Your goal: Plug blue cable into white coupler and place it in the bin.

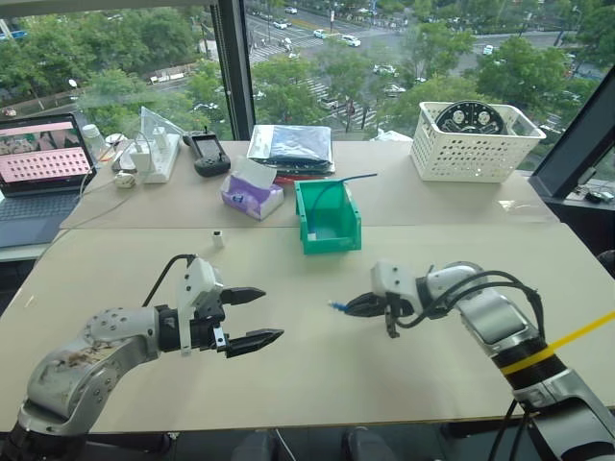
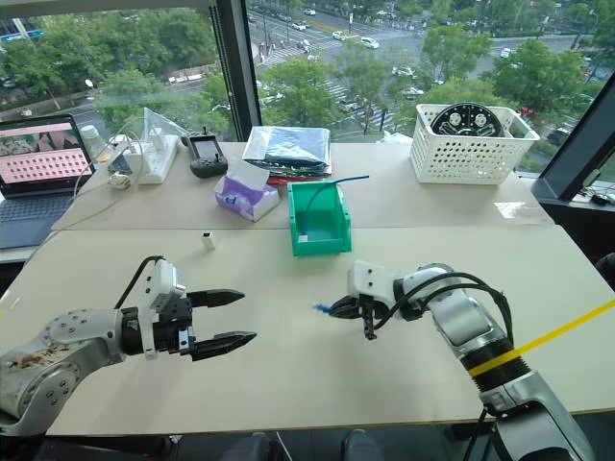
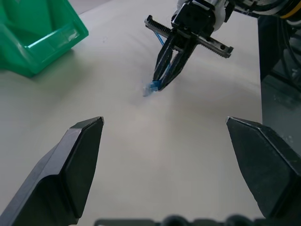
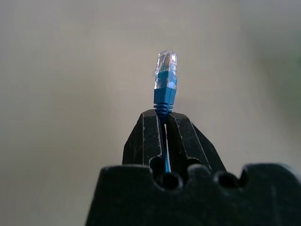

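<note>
Blue cable [image 4: 165, 82] in right pincer [image 1: 354, 305]

No legible text, label, brand, number or sign anywhere. Rows of pale marks on the pink screen of the open black laptop [image 1: 40, 156], at the far left edge of the beige table [image 1: 317, 384], too small to read.

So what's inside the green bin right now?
One end of a darker blue cable dips over the bin rim; a small whitish piece lies on the visible floor. Its front wall hides the floor just behind it.
</note>
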Motion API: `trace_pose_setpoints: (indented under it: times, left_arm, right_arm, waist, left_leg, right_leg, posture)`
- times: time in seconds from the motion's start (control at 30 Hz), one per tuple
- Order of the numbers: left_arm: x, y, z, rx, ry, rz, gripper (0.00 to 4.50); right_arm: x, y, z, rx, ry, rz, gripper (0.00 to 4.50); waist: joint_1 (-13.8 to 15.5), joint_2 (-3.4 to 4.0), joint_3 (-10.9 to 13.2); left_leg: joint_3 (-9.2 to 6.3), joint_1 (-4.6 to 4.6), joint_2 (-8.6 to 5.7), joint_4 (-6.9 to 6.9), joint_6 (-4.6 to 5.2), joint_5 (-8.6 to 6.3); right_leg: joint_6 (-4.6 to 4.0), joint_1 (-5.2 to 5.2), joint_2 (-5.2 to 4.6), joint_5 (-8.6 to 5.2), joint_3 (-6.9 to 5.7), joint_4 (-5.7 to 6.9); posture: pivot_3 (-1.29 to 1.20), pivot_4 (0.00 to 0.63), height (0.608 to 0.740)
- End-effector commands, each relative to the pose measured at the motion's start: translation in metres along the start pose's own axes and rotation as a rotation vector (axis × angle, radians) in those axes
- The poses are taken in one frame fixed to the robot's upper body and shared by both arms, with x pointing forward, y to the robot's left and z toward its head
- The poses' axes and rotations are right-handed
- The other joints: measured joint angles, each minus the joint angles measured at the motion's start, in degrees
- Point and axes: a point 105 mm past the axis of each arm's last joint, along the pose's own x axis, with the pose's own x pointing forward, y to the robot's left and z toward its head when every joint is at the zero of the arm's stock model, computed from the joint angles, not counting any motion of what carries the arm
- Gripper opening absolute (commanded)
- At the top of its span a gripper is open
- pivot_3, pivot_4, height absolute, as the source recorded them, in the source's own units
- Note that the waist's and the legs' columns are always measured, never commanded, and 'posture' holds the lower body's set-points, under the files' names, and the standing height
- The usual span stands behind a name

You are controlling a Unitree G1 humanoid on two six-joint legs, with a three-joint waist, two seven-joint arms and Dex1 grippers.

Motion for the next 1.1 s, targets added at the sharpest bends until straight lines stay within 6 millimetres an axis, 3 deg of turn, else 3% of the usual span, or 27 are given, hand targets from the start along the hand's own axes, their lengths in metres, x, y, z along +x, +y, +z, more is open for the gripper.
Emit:
trace_pose_setpoints:
  times: [0.03,0.23,0.27,0.3,0.43,0.47,0.63,0.7,0.8,0.9,1.1]
  left_arm:
    - [-0.002,-0.005,0.006,0.058,-0.011,-0.005,4.5]
    - [-0.001,-0.009,-0.005,0.087,0.037,-0.02,4.5]
    - [0.0,-0.009,-0.006,0.093,0.044,-0.026,4.5]
    - [0.002,-0.009,-0.007,0.099,0.05,-0.033,4.5]
    - [0.008,-0.008,-0.008,0.123,0.05,-0.062,4.5]
    - [0.009,-0.008,-0.008,0.129,0.05,-0.069,4.5]
    - [0.025,0.002,-0.013,0.192,0.059,-0.107,4.5]
    - [0.035,0.008,-0.017,0.239,0.068,-0.125,4.5]
    - [0.048,0.016,-0.035,0.363,0.125,-0.157,4.5]
    - [0.059,0.021,-0.043,0.365,0.119,-0.22,4.5]
    - [0.089,0.038,-0.041,0.424,0.096,-0.316,4.5]
  right_arm:
    - [0.005,-0.008,0.011,-0.144,0.005,0.062,0.01]
    - [0.017,-0.021,0.006,-0.23,0.04,0.103,0.01]
    - [0.017,-0.023,0.005,-0.229,0.042,0.108,0.85]
    - [0.016,-0.024,0.003,-0.233,0.049,0.114,0.98]
    - [0.005,-0.034,0.004,-0.241,0.048,0.066,2.49]
    - [0.001,-0.036,0.007,-0.234,0.038,0.047,2.69]
    - [-0.033,-0.04,0.034,-0.175,-0.039,-0.11,4.46]
    - [-0.046,-0.032,0.041,-0.111,-0.055,-0.163,4.46]
    - [-0.059,-0.019,0.037,0.0,-0.019,-0.234,4.46]
    - [-0.069,0.0,0.031,0.103,-0.008,-0.297,4.46]
    - [-0.086,0.057,0.004,0.369,0.036,-0.385,4.46]
  waist:
    - [-0.03,0.0,0.0]
    - [-0.01,0.0,0.0]
    - [-0.01,0.0,0.0]
    - [0.0,0.01,0.01]
    - [0.03,0.01,0.01]
    - [0.04,0.01,0.01]
    - [0.22,0.03,0.02]
    - [0.79,0.03,0.02]
    - [1.07,0.03,0.02]
    - [1.22,0.03,0.02]
    - [2.44,0.01,0.02]
  left_leg:
    - [-0.01,0.02,0.0,0.0,-0.01,0.0]
    - [-0.05,0.03,0.0,-0.05,-0.02,0.0]
    - [-0.05,0.03,-0.01,-0.06,-0.02,0.01]
    - [-0.05,0.03,-0.01,-0.07,-0.02,0.01]
    - [-0.05,0.03,-0.01,-0.07,-0.03,0.0]
    - [-0.05,0.03,-0.01,-0.07,-0.03,0.01]
    - [-0.05,0.02,-0.01,-0.09,-0.03,0.0]
    - [-0.09,0.0,-0.02,-0.1,-0.03,0.0]
    - [-0.08,-0.03,-0.02,-0.09,-0.04,-0.01]
    - [-0.04,-0.04,-0.04,-0.09,-0.04,-0.02]
    - [-0.02,-0.3,-0.07,0.14,-0.03,-0.02]
  right_leg:
    - [-0.01,0.02,-0.01,0.0,0.0,0.01]
    - [-0.06,0.0,0.0,0.02,-0.03,0.03]
    - [-0.07,-0.01,0.0,0.02,-0.03,0.03]
    - [-0.07,0.0,0.0,0.02,-0.03,0.03]
    - [-0.08,-0.01,-0.03,0.03,-0.04,0.03]
    - [-0.09,-0.01,-0.03,0.04,-0.04,0.04]
    - [-0.1,-0.02,-0.04,0.04,-0.04,0.06]
    - [-0.1,-0.03,-0.05,0.04,-0.07,0.08]
    - [-0.11,-0.02,-0.04,0.05,-0.09,0.06]
    - [-0.11,-0.03,-0.07,0.05,-0.09,0.03]
    - [-0.06,-0.03,-0.05,0.03,-0.26,-0.01]
  posture:
    - [0.0,0.15,0.74]
    - [0.0,0.15,0.74]
    - [0.0,0.15,0.74]
    - [0.0,0.15,0.74]
    - [0.0,0.15,0.74]
    - [0.0,0.15,0.74]
    - [0.0,0.15,0.74]
    - [0.0,0.15,0.74]
    - [0.0,0.15,0.74]
    - [0.0,0.15,0.74]
    - [0.0,0.15,0.74]
